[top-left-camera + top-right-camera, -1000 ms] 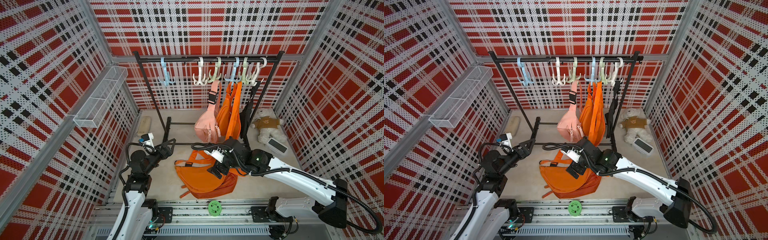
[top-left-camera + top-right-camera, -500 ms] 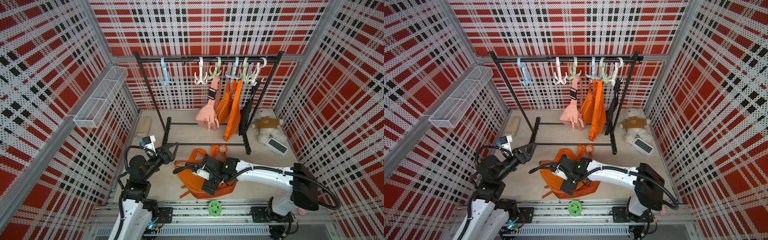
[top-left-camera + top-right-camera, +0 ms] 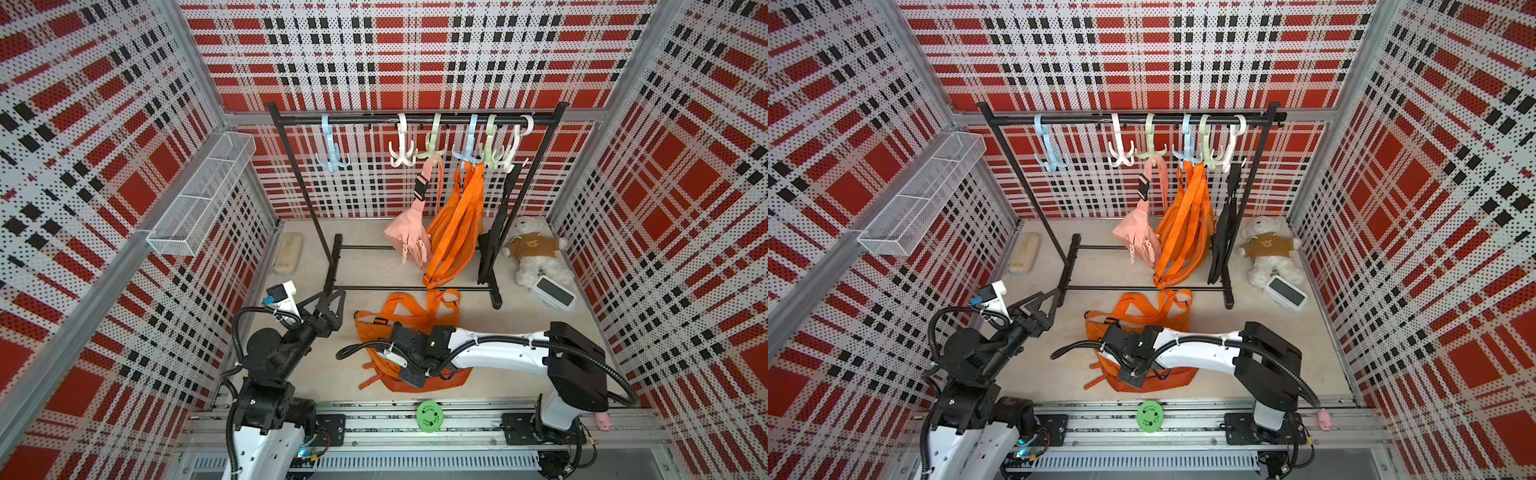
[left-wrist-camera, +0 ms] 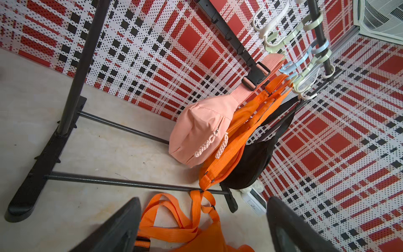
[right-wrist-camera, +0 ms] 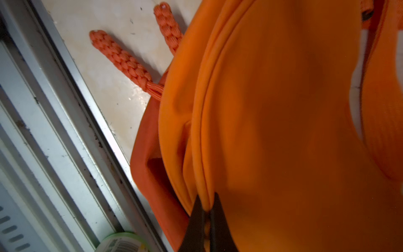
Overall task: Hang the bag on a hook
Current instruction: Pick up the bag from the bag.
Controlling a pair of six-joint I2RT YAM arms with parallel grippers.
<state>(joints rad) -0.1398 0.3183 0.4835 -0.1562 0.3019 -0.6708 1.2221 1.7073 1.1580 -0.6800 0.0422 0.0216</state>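
An orange bag [image 3: 415, 320] lies on the floor in front of the rack, its straps [image 4: 174, 218] spread toward the rack's lower bar. My right gripper [image 5: 206, 201] is shut on a raised fold of the bag's fabric [image 5: 283, 109] near the front rail; in both top views the wrist [image 3: 415, 353] hides the jaws. The left gripper [image 3: 331, 297] hangs open and holds nothing, left of the bag beside the rack's foot. Several plastic hooks hang on the black rail [image 3: 374, 120]; the light blue hook [image 3: 331, 153] and the white hook [image 3: 402, 147] are bare.
A pink bag [image 3: 405, 241], a second orange bag [image 3: 455, 232] and a black bag [image 3: 492, 241] hang at the rail's right half. A teddy bear [image 3: 534, 253] and white clock [image 3: 555, 291] lie at right. A green lid [image 3: 430, 413] sits on the front rail, a wire basket [image 3: 199, 199] on the left wall.
The right arm swung from near the rack down to the bag's front part and its jaws shut on the fabric. The hanging bags swayed. The left gripper shifted slightly.
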